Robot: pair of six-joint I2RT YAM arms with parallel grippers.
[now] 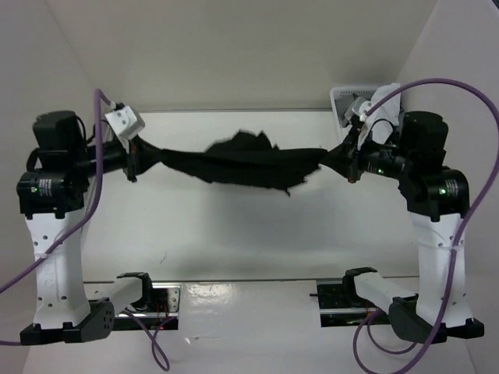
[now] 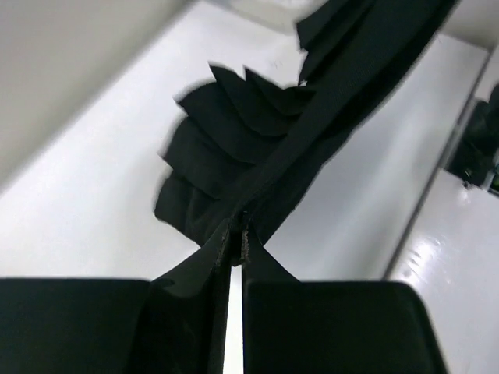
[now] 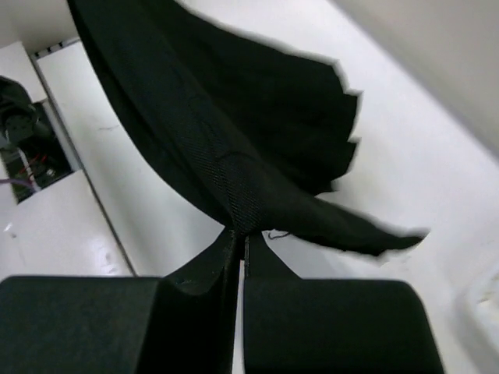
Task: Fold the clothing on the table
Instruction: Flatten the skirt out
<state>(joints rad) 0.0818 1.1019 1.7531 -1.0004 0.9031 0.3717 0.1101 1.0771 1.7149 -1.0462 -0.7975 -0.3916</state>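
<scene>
Left hand (image 1: pixel 134 161): fingers pressed together on one end of the black pleated skirt (image 1: pixel 242 165). In the left wrist view the fabric is pinched right at the fingertips, and from there it runs away from the hand as a taut dark band. Pleated folds fan out to one side of that band a short way ahead of the fingertips.

Right hand (image 1: pixel 352 162): likewise clamped on the opposite end of the skirt. The cloth is gathered into a narrow neck between the fingertips, then widens into a broad panel ahead of the hand.

The skirt is held stretched between the two hands and lifted off the surface (image 1: pixel 234 234), with a slight sag midway. Loose folds are bunched on the far side of the span about midway between the hands. A ragged edge hangs on the near side, closer to the right hand. The lowest edge is clear of the surface.

A white lattice basket (image 1: pixel 341 105) is noted just behind the right hand, at the far edge of the surface
</scene>
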